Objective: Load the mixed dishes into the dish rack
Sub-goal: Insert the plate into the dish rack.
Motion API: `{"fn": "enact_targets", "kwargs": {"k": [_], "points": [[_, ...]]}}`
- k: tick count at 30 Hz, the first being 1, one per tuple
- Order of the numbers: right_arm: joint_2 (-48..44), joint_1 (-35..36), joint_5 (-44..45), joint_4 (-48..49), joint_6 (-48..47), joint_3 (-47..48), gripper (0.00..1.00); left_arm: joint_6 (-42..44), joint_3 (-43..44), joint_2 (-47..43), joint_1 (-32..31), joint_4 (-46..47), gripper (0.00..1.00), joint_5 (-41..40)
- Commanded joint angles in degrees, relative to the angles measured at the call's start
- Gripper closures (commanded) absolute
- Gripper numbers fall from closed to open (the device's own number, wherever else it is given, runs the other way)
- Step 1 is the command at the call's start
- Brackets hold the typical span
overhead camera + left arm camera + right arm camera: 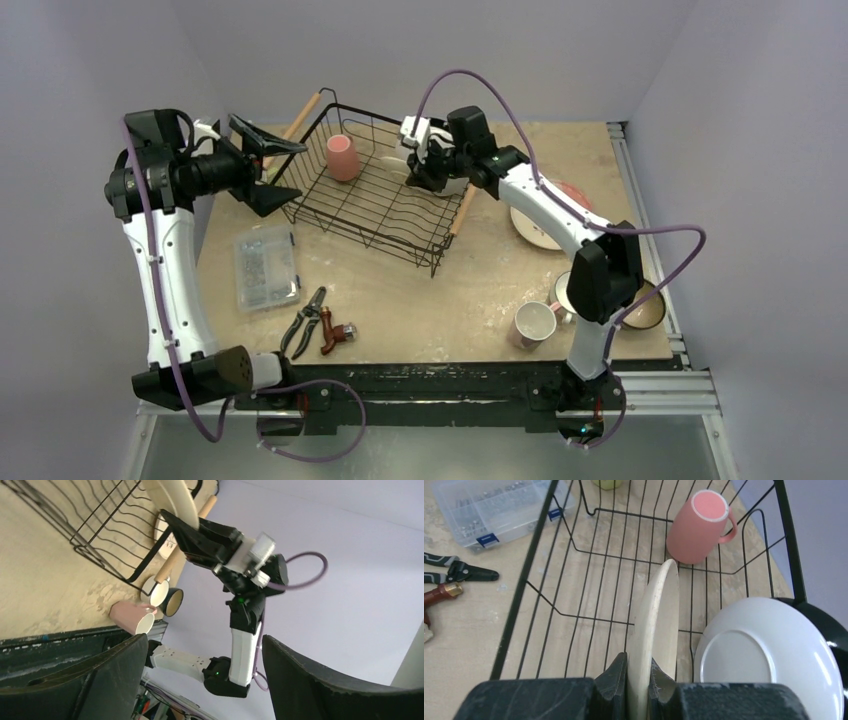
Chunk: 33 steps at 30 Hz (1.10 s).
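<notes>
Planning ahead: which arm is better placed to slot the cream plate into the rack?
Right: the right gripper holds the cream plate on edge over the dish rack; the left gripper is open.

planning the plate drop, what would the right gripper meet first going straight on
Probably the wire floor of the dish rack, touched first by the cream plate the right gripper holds; the pink mug lies beyond, depth unclear.

Dark bowl (648,312) half hidden behind right arm (603,268)
</notes>
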Motion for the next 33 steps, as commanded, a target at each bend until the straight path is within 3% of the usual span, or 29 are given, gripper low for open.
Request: {"fn": "enact_targets", "kwargs": {"k": [1, 10, 33], "points": [[2.07, -2.26, -1.16, 3.31, 2.12, 5.44, 1.00, 3.20, 4.99, 0.81, 1.23, 6.86, 0.17, 6.97], [8.82, -4.34, -0.50, 1.46, 0.23, 9.11, 1.00, 7.23, 13.94, 4.38, 1.92, 6.00, 0.15, 10.26], [15.26, -5.99, -2.75, 1.33, 0.17, 9.27, 1.00, 8.90, 17.64, 8.48, 3.14, 4.47, 0.12, 11.89]]}}
